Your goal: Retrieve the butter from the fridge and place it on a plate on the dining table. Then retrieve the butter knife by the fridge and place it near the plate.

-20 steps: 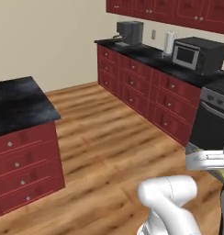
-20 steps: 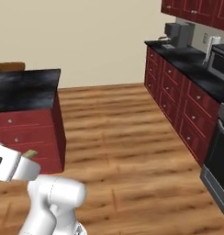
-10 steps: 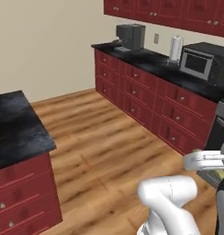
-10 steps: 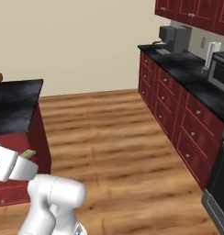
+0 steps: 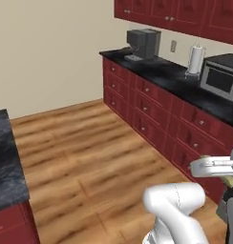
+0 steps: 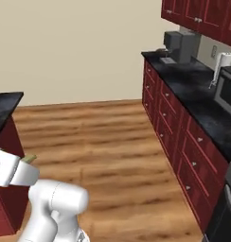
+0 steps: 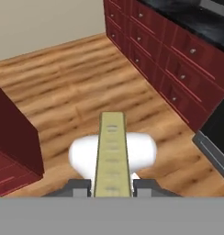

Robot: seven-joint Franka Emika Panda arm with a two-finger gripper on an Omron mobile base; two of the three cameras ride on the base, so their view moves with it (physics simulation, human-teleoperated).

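So right up close in your hand view, the gripper (image 7: 112,183) is clamped on the butter (image 7: 112,151), that pale stick running straight out from between the finger tips with its little measure marks showing, and it looks like a solid hold. That puts you in the carry leg, I'd say: butter's out of the fridge and you're hauling it across the kitchen toward the plate. The knife part hasn't started. Next you'll need to get the base lined up with the dining table (image 5: 8,162), find the plate, then lower the stick onto it before letting go. I can't spot a plate anywhere yet, so keep looking. The base views give you what the hand cam doesn't: the left one shows the black slab edge close on the left side, and the right one catches a bit of the butter's end (image 6: 29,159) poking past the wrist. Farther out it's the wood floor (image 5: 90,143), then the red cabinets (image 6: 179,127), with the coffee machine (image 5: 143,44) and microwave (image 5: 221,78) way back.
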